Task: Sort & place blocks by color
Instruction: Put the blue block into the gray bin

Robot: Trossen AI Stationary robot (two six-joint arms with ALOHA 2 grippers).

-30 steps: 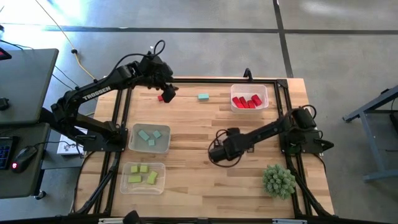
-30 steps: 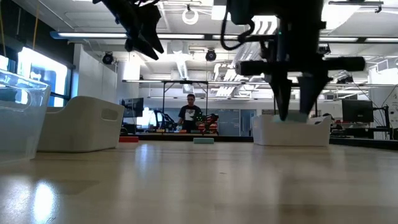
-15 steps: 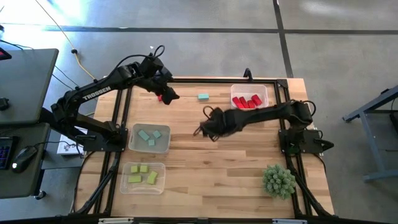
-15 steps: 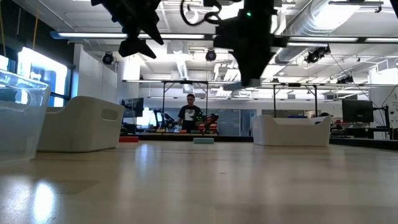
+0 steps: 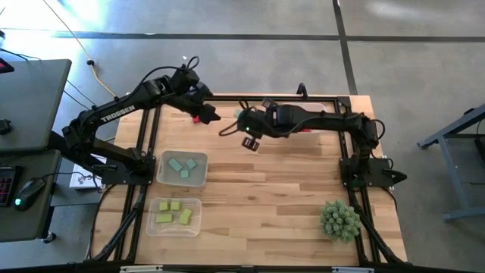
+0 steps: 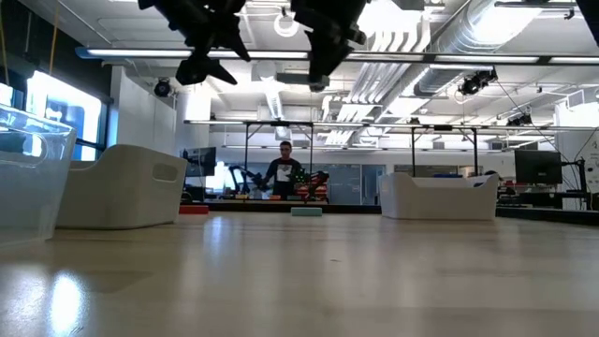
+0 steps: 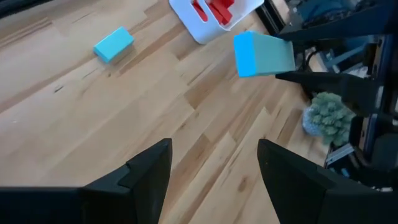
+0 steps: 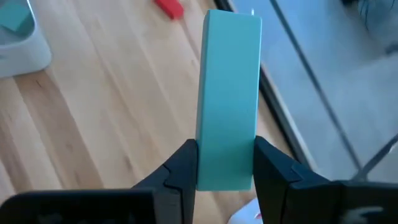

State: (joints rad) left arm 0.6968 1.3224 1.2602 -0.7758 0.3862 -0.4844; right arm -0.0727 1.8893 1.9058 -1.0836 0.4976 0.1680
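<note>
Teal block (image 8: 228, 99), clamped upright between the right gripper's (image 8: 222, 163) fingers, rides above the worktop (image 5: 288, 197) near its far edge (presumably bound for the tray of teal blocks (image 5: 182, 168)). Left gripper (image 7: 211, 163) hovers spread over the red block (image 5: 195, 118).
</note>
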